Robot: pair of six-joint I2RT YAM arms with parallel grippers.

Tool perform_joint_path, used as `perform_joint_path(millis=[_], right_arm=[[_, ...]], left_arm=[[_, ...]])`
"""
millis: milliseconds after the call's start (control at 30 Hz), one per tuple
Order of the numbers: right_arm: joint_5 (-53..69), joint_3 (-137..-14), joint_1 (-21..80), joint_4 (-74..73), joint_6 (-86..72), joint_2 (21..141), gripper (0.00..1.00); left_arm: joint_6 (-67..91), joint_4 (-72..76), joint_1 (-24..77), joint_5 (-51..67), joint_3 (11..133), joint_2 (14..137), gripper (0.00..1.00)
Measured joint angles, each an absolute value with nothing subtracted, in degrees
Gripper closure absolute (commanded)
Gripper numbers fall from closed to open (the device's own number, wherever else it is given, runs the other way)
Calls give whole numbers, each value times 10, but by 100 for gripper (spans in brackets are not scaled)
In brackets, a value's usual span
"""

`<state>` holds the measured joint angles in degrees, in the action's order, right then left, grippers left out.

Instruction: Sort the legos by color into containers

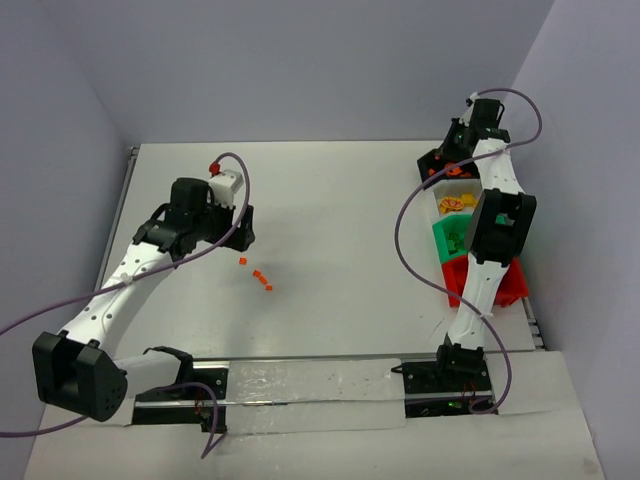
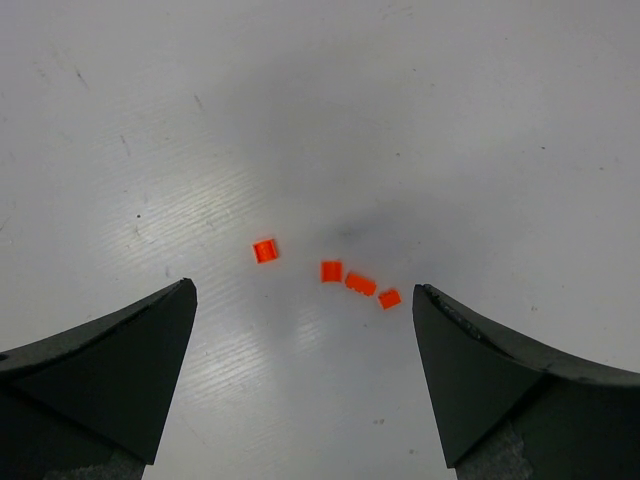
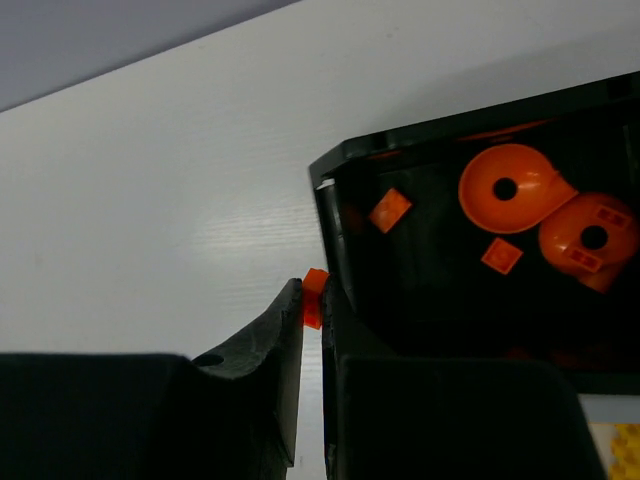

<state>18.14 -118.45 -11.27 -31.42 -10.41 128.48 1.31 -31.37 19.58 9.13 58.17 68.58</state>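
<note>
Right wrist view: an orange brick was pinched mid-frame by the right gripper, half hidden by its nearly closed jaws; in the left wrist view, four bricks were framed between the left gripper's wide-open jaws.

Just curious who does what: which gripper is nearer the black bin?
Right. The right gripper is beside the black bin; the left gripper is far across the table.

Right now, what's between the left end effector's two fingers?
Nothing; four tiny orange legos lie on the table well below the fingers of the open left end effector; the left wrist view shows them.
</note>
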Motion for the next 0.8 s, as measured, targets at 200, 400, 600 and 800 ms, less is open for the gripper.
perform_joint_path(millis=[200,400,600,800], right_arm=[[114,-1232,-113,-312,-100,1327,87],[70,-1249,-113,-309,-88,1338,59],[66,-1248,-113,-311,-76,1351,40],[92,-1235,-111,-307,-76,1344,40]], left_arm=[[13,-314,180,75,582,688,1],[12,-318,161,62,582,701,1],[9,-332,155,60,582,704,2],[-9,-336,152,60,579,711,15]])
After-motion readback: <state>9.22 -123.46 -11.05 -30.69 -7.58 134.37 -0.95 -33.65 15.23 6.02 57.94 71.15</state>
